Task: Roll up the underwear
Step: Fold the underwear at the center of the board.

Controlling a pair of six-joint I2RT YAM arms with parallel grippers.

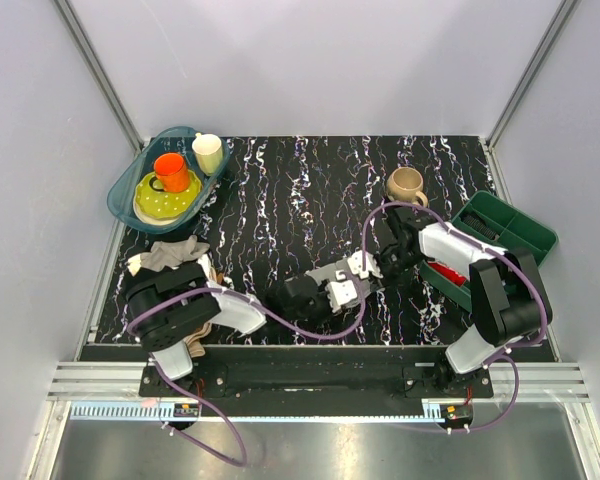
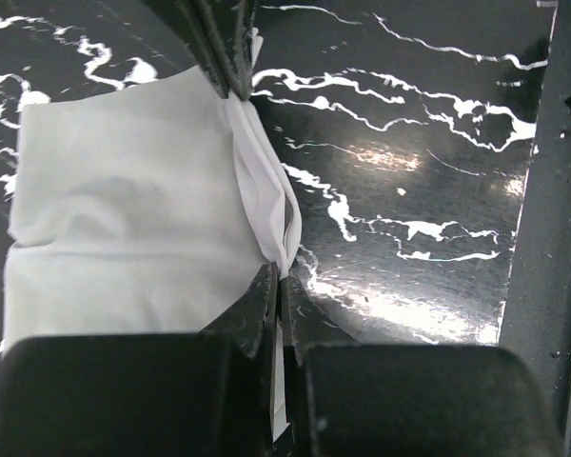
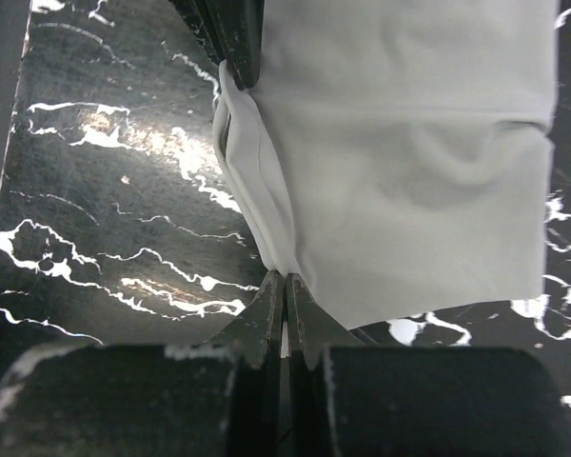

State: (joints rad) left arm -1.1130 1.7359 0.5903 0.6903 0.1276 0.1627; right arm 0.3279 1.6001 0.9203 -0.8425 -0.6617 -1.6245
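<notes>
The underwear [image 1: 332,272] is a light grey piece of thin fabric lying on the black marbled table [image 1: 300,190], near the front centre between my two grippers. My left gripper [image 1: 325,293] is shut on a folded edge of it. In the left wrist view the fabric [image 2: 124,209] spreads to the left of the shut fingertips [image 2: 278,276]. My right gripper [image 1: 377,266] is shut on the same edge. In the right wrist view the fabric [image 3: 409,162] spreads to the right of the shut gripper [image 3: 285,278], bunched into a ridge along the pinched edge.
A teal basin [image 1: 130,185] at the back left holds a yellow plate, an orange cup and a cream mug. A beige mug [image 1: 407,184] stands at the back right. A green tray [image 1: 510,225] with a red item sits at the right. Tan and grey cloths [image 1: 170,252] lie at the left.
</notes>
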